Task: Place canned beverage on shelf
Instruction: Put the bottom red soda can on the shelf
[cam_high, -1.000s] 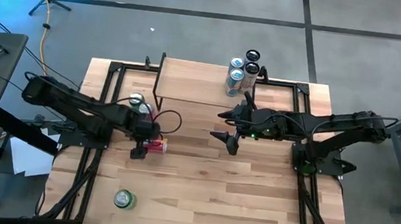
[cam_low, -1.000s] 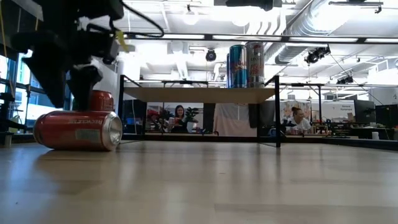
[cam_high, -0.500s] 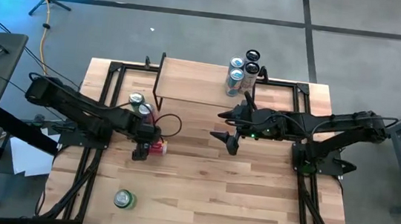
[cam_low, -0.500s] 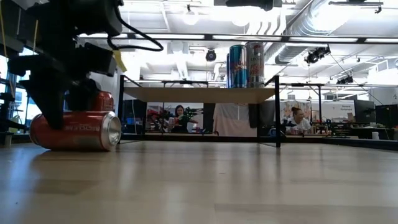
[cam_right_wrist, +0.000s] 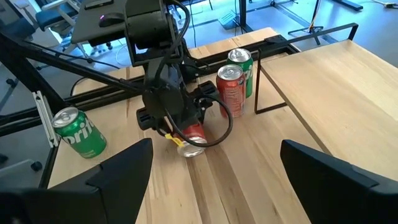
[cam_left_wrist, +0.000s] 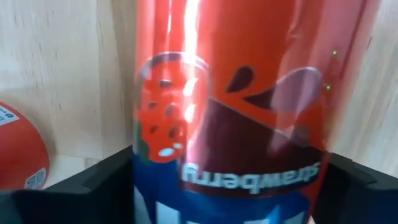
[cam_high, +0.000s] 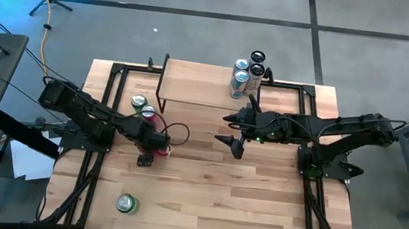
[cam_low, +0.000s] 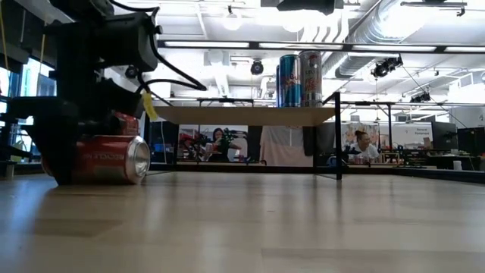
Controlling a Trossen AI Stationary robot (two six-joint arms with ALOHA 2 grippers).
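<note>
Descent of the left claw has brought its open fingers around the red can lying on the tabletop, unlifted, well short of the shelf; the right claw hangs open mid-table.

Wooden table bears shelf, which carries tall cans.

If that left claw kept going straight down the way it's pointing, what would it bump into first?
Most likely the red can lying on its side. It already sits between the left gripper's spread jaws and fills the wrist view, with the wooden table right beneath it.
</note>
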